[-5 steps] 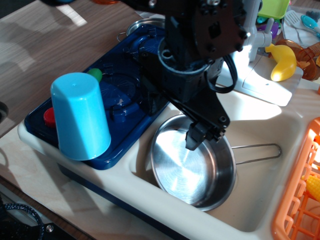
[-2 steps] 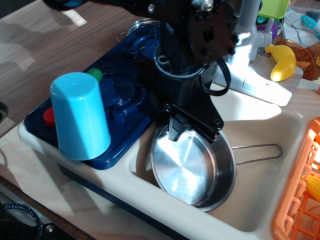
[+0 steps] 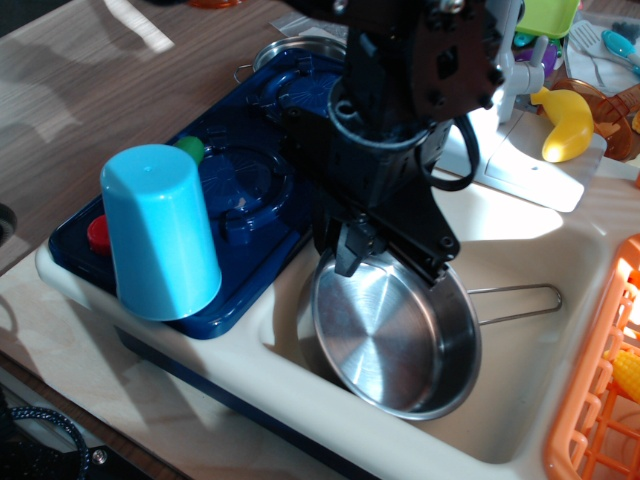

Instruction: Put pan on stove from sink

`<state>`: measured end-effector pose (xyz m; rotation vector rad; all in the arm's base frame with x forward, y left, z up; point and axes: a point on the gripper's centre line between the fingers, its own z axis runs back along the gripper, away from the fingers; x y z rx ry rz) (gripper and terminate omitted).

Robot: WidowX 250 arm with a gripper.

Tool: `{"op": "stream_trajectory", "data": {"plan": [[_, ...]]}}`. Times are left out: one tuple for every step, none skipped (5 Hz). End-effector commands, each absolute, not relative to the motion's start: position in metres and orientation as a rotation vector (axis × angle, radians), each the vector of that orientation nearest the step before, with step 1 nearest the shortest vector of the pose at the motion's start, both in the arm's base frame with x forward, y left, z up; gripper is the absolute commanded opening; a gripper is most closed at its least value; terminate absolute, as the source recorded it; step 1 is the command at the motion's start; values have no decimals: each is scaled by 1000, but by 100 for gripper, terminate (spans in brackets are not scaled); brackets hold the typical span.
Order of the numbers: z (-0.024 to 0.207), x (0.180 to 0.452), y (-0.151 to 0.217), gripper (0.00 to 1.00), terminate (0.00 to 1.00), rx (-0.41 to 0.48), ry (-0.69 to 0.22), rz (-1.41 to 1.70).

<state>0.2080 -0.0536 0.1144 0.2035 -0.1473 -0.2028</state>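
Although the pan point(image 3: 395, 335) is tilted, with its far rim raised toward the gripper point(image 3: 385, 255), it sits inside the sink point(image 3: 520, 400) and nowhere near a burner, so the job reads as barely under way. Its long wire handle point(image 3: 515, 303) points off to the right, over the basin floor. The gripper is down on the pan's upper-left rim, and one dark finger point(image 3: 352, 250) shows just over the edge there; the jaws seem closed on that rim, and the raised edge suggests a hold, though the other finger is hidden behind the steel and I cannot be sure. By my reading, the grasp is made or nearly made, and the lift out of the basin, the carry to the left and the setting-down all remain.

Just left of the sink lies the dark blue stove point(image 3: 245, 190). A light blue cup point(image 3: 160, 232) stands upside down on its near-left corner, beside a red knob point(image 3: 98, 233) and a green knob point(image 3: 190, 149), so the near burner is partly crowded. A yellow banana point(image 3: 566, 124) lies beyond the sink on the surface, and an orange dish rack point(image 3: 600, 400) borders it on the right.

No brand, label or writing can be read on anything here.
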Motion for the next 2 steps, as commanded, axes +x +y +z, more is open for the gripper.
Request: {"op": "stream_trajectory", "data": {"plan": [[154, 215, -54, 0, 0, 271, -183, -212], [169, 216, -40, 0, 0, 314, -180, -246]]}}
